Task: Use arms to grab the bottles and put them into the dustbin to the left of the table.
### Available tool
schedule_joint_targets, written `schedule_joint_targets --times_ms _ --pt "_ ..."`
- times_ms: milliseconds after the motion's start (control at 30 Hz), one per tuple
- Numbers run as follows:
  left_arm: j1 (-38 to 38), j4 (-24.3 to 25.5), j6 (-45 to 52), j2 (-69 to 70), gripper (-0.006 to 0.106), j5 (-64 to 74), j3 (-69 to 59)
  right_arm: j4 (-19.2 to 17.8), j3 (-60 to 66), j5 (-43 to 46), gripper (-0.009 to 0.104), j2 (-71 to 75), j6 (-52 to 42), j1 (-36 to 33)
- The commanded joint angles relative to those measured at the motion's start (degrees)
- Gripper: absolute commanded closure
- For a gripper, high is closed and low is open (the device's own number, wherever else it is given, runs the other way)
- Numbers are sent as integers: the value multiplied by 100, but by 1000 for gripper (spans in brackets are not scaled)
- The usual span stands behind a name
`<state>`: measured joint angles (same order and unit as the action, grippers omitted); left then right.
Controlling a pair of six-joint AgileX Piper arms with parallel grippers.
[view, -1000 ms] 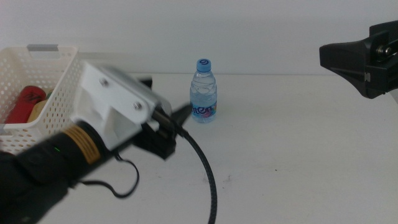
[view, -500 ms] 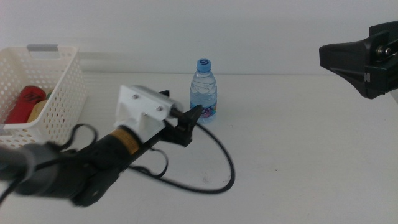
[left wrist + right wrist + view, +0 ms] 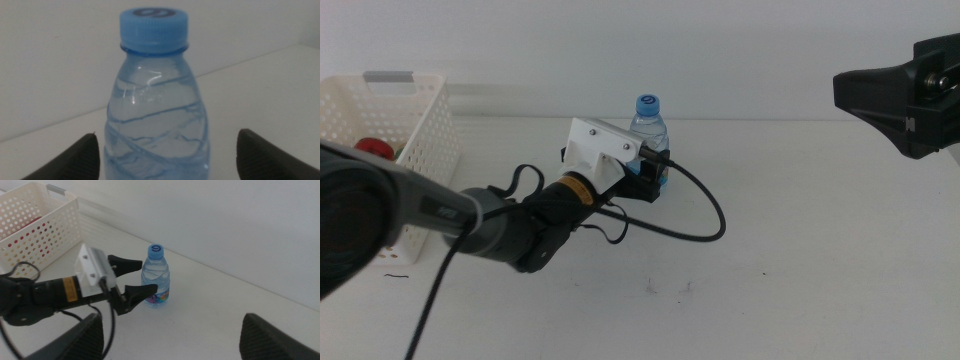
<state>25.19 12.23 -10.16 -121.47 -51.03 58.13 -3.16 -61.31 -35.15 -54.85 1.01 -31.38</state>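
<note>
The clear water bottle with a blue cap stands upright at the back middle of the table. My left gripper, with its white housing and yellow band, reaches in from the left. Its jaws are open, one on each side of the bottle's lower body. The left wrist view shows the bottle close up between them. In the right wrist view the bottle stands between the left gripper's fingers. My right gripper hangs open, high at the right. A red can lies in the white basket. The yellow bottle is hidden.
The basket stands at the table's far left edge. A black cable loops in the air to the right of the left arm. A plain white wall rises behind the table. Small dark scuffs mark the tabletop in front.
My left arm has reached forward and right from near the basket to the water bottle, and its jaws now straddle it. The right gripper has not moved.
</note>
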Motion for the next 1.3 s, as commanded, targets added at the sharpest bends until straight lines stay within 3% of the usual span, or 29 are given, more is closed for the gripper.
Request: schedule_joint_targets --times_ms 0,567,633,700,800,867,933,1067,1167,1267 --pt "-14 -90 -18 -204 7 75 270 -24 -36 39 15 13 -57 -4" --pt "-14 -374 -39 -1407 8 226 1565 -24 -36 39 15 13 -57 -4" --pt "-14 -467 -39 -1407 14 282 1581 -24 -36 39 15 13 -57 -4" --pt "-59 -389 -160 -1407 28 282 1581 -24 -36 39 15 13 -57 -4" --pt "-184 361 -654 -1272 62 308 1570 -24 -36 39 15 13 -57 -4" --pt "-270 1213 -1155 -953 89 742 1570 -24 -36 39 15 13 -57 -4" --pt "-289 2213 -1942 -432 102 1435 1570 -24 -36 39 15 13 -57 -4" --pt "-169 4061 -4206 707 102 3072 1570 -24 -36 39 15 13 -57 -4" --pt "14 4956 -5696 1383 102 3832 1570 -24 -36 39 15 13 -57 -4" --pt "138 5593 -6471 1871 102 4134 1570 -24 -36 39 15 13 -57 -4"
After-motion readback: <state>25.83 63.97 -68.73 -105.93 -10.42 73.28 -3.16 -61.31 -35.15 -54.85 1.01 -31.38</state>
